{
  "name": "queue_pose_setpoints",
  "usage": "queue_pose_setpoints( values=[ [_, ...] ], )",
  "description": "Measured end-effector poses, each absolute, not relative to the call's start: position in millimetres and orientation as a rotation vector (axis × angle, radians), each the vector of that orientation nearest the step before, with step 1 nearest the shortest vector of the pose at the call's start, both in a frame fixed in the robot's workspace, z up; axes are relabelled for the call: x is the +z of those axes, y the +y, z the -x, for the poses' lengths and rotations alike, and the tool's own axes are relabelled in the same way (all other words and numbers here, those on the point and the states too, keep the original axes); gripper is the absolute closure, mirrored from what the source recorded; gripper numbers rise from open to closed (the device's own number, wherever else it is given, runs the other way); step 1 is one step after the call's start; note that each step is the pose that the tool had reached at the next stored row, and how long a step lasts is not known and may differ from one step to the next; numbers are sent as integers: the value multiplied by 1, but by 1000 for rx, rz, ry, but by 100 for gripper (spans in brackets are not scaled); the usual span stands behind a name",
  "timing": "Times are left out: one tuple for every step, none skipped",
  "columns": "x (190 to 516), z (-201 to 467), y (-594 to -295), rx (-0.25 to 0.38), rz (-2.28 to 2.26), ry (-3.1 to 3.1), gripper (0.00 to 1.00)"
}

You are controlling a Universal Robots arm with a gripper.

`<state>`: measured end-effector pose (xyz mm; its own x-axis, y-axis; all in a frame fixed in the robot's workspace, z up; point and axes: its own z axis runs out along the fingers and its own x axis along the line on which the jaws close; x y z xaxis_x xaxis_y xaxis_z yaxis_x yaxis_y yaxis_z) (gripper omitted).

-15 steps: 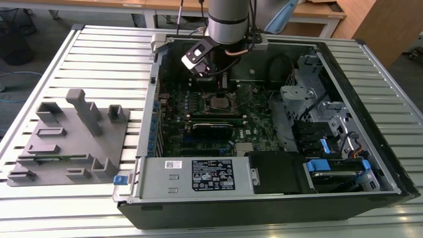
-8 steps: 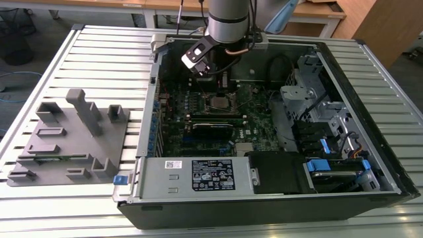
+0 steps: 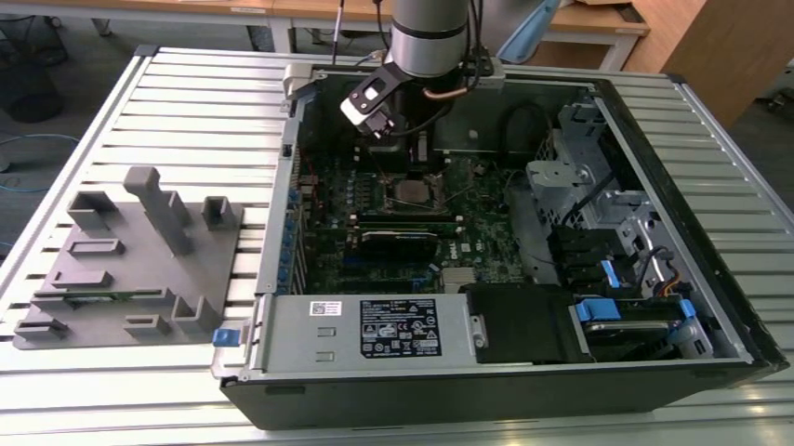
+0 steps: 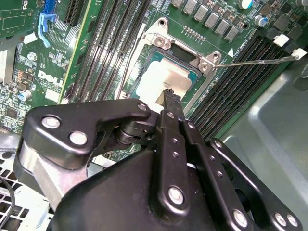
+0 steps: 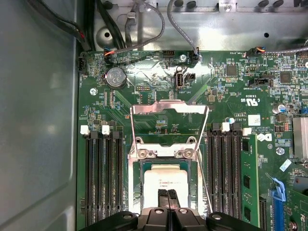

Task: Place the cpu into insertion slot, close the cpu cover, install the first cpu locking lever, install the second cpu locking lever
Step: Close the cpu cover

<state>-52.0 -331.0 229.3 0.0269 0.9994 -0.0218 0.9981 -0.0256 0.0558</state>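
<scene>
I am looking down at the insertion slot (image 5: 134,183) in the first wrist view. The cpu (image 5: 163,180) is lying flat inside it, with its pale top showing. So I think the first job is done, or very nearly.

My gripper (image 5: 168,193) is right over the cpu. Its two fingers are pinched together with no gap, and I see nothing held between them. I cannot tell if the tips are touching the cpu or just hanging above it.

The cpu cover (image 5: 168,107) is not down. It is tipped up and back from the far side of the insertion slot, and I can see green board through its big window. So closing it is left to do.

One thin locking lever (image 5: 205,180) runs along one side of the insertion slot. In the second wrist view it sticks out and away from the slot, so I think it is not hooked down. I cannot pick out the other lever. Both lever jobs look undone.
</scene>
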Motion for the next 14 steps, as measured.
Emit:
queue_pose_setpoints(
  values=[
    [229,52,-331,36,-2211,2153,90],
    [230,52,-331,35,-2211,2153,90],
    [230,52,-331,35,-2211,2153,90],
    [231,52,-331,36,-2211,2153,90],
    [231,52,-331,36,-2211,2153,90],
    [232,52,-331,36,-2211,2153,90],
    [232,52,-331,36,-2211,2153,90],
    [232,52,-331,36,-2211,2153,90],
    [233,52,-331,36,-2211,2153,90],
    [233,52,-331,36,-2211,2153,90],
    [233,52,-331,36,-2211,2153,90],
    [233,52,-331,35,-2211,2153,90],
    [234,52,-331,35,-2211,2153,90],
    [234,52,-331,36,-2211,2153,90]
  ],
)
